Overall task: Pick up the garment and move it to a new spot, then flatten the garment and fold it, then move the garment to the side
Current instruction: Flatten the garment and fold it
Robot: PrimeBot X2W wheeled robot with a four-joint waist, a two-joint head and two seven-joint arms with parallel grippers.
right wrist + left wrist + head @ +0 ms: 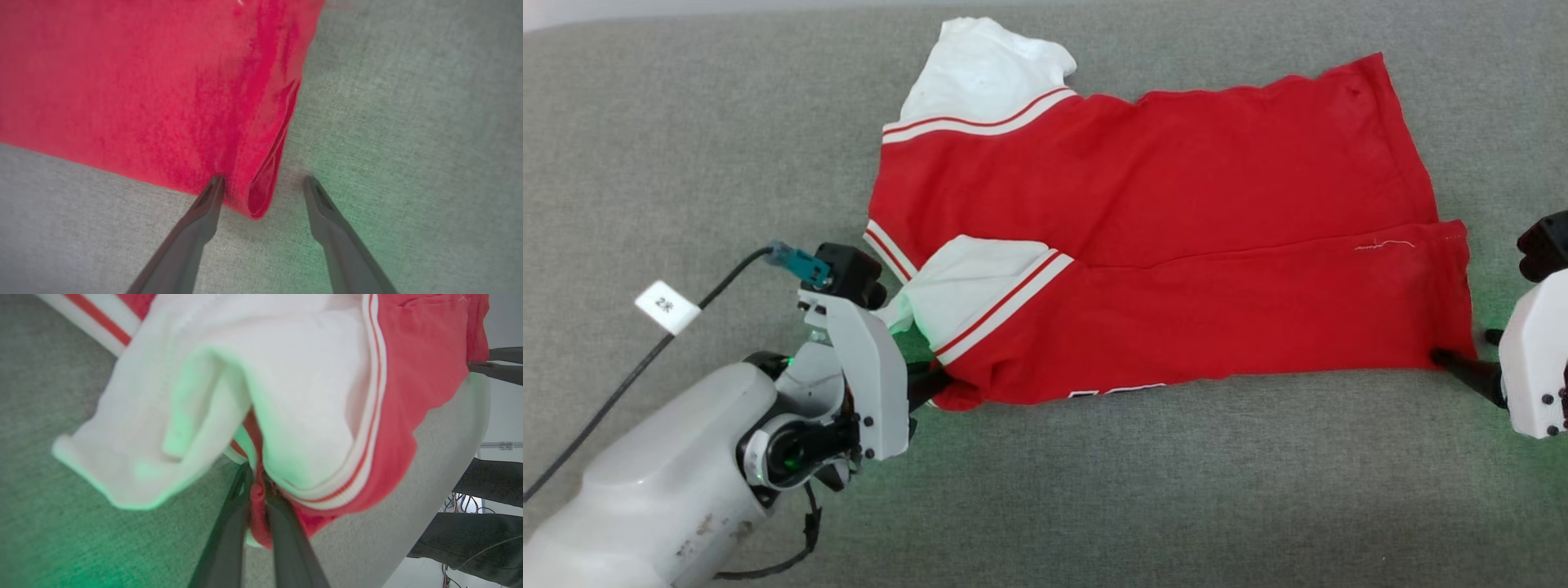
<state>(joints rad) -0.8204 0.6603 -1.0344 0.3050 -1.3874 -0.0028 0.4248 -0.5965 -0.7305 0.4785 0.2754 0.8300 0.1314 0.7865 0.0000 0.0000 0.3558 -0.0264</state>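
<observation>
— grey woven cloth (1094, 506) covers the whole work surface, and the shirt (1176, 204) lies flat on it. which way does it run?
— its long axis goes left to right in the head view. the white sleeves (980, 294) are at the robot's left and the red hem (1454, 286) at its right. a strip of lettering (1115, 391) peeks out along the near edge, so the near half looks folded over.
— which claw is nearer which end?
— each has its own. the left claw (257, 477) sits at the near corner by the sleeve. its fingers are pinched almost together with a bunch of red fabric between them, so it holds the shirt there. the right claw (263, 179) is at the near hem corner with its fingers spread wide. one tip touches the red fabric, the other rests on bare grey cloth, and the folded corner pokes out between them.
— so the right one holds nothing?
— nothing is clamped. the corner lies straight ahead of it, inside the gap.
— and the next move?
— i'd judge it turns on that corner. the right claw need only close where it is, and both near corners would be held along the shirt's length. closed too shallow, the hem may slip out.
</observation>
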